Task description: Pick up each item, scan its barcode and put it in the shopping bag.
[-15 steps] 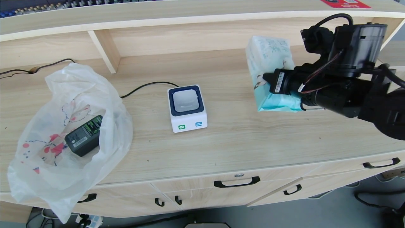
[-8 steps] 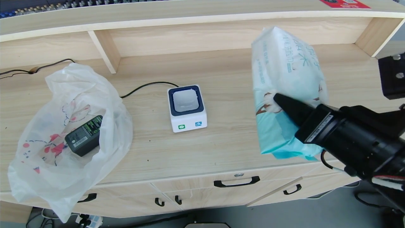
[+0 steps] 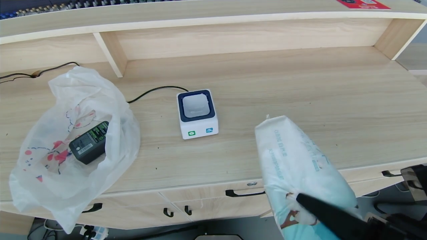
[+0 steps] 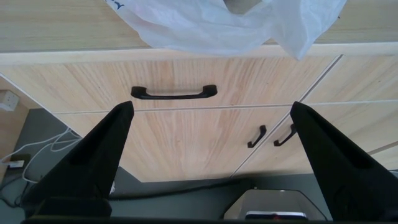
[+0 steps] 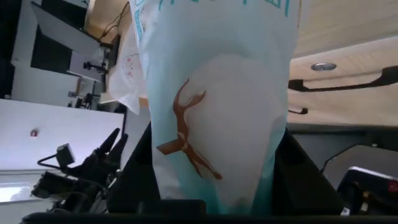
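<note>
Left gripper (image 4: 211,106): two matte black fingers (image 4: 93,168), wedge-shaped, broad at the base and narrowing to blunt tips, with flat plain faces. Right gripper (image 5: 217,162): the same black, smooth-sided fingers (image 5: 134,177). In the head view, one right finger (image 3: 320,210) is a long black taper that widens into a black housing. Beside it is a dark squarish arm part (image 3: 414,180) with a paler grey face.

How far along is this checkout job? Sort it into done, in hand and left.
Done: a black charger lies in the bag. In hand: the right gripper holds a tissue pack, off to the scanner's right, not over it. Left, apparently: scan the pack, bag it. The left gripper hangs open.
</note>
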You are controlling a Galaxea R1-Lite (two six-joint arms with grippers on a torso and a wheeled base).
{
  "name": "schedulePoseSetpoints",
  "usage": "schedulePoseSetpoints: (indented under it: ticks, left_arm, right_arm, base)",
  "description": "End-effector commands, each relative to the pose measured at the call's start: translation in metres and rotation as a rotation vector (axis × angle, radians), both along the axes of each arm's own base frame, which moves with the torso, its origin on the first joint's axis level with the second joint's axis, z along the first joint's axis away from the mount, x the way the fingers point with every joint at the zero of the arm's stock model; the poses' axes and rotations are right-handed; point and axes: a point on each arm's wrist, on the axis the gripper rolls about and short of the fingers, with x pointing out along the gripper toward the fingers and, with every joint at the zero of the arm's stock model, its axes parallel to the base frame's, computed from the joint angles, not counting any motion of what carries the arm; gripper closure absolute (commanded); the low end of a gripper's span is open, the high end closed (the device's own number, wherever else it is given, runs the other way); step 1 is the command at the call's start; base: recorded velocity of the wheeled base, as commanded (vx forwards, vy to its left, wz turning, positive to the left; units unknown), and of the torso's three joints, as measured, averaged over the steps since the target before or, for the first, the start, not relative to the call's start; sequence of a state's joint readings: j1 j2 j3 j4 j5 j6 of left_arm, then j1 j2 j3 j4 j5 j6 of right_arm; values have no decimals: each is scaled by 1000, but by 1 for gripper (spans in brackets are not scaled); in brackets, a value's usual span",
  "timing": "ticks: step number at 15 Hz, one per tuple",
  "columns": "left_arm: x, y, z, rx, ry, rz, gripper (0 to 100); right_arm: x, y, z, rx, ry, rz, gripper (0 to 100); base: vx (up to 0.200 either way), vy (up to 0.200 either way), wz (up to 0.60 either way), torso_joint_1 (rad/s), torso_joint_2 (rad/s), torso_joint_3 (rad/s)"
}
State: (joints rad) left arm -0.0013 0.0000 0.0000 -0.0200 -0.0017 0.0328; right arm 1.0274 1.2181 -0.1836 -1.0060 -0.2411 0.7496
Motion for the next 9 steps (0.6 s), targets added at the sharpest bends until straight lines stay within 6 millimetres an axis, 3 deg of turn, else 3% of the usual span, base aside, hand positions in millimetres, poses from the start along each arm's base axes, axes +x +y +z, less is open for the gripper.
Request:
schedulePoseSetpoints:
  ticks: [1,6,9]
  left_arm:
    - [0,0,0,1,-1,0,0]
    - [0,0,0,4,-1,0,0]
    - [0,0,1,26,-3,0,0]
  right_arm:
    - [-13,-15,13,143,36,108,100]
    - [-24,-21,48,399,132,458,100]
    - [-22,-24,63,540,195,505,100]
  base:
    - [0,0,0,0,0,0]
    - [0,0,0,0,0,0]
    - [0,0,0,0,0,0]
